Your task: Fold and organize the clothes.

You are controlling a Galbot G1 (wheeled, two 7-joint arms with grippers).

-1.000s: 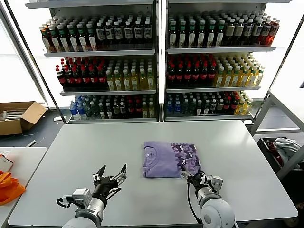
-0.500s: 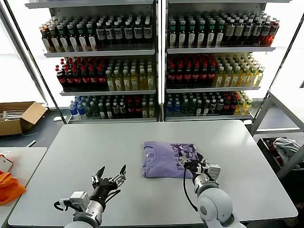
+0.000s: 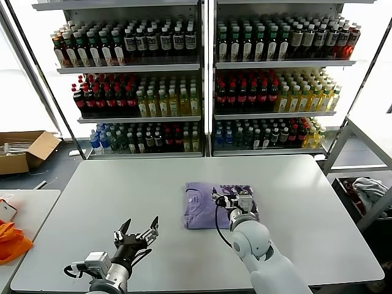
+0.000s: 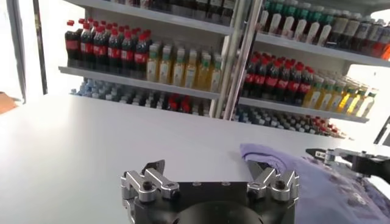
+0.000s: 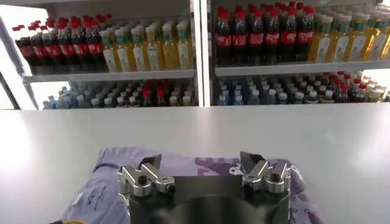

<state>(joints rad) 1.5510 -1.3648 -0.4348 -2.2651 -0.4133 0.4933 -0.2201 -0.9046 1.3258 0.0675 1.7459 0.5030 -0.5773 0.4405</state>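
Note:
A lavender T-shirt [image 3: 202,206] lies folded into a rectangle at the middle of the white table [image 3: 122,184], dark print showing on its right half. My right gripper [image 3: 233,200] is open and empty, just above the shirt's right half. In the right wrist view its fingers spread over the shirt [image 5: 109,176]. My left gripper [image 3: 138,231] is open and empty near the table's front edge, well left of the shirt. The left wrist view shows the shirt [image 4: 274,159] and the right gripper [image 4: 350,159] beyond it.
Shelves of bottles [image 3: 202,79] stand behind the table. An orange cloth [image 3: 11,240] lies on a side table at the left. A cardboard box [image 3: 24,150] sits on the floor at the left. A grey-white fabric bundle [image 3: 370,191] lies in a rack at the right.
My right gripper has moved from the shirt's front right corner up and left over the shirt's right half. My left gripper has drawn back slightly toward the front edge.

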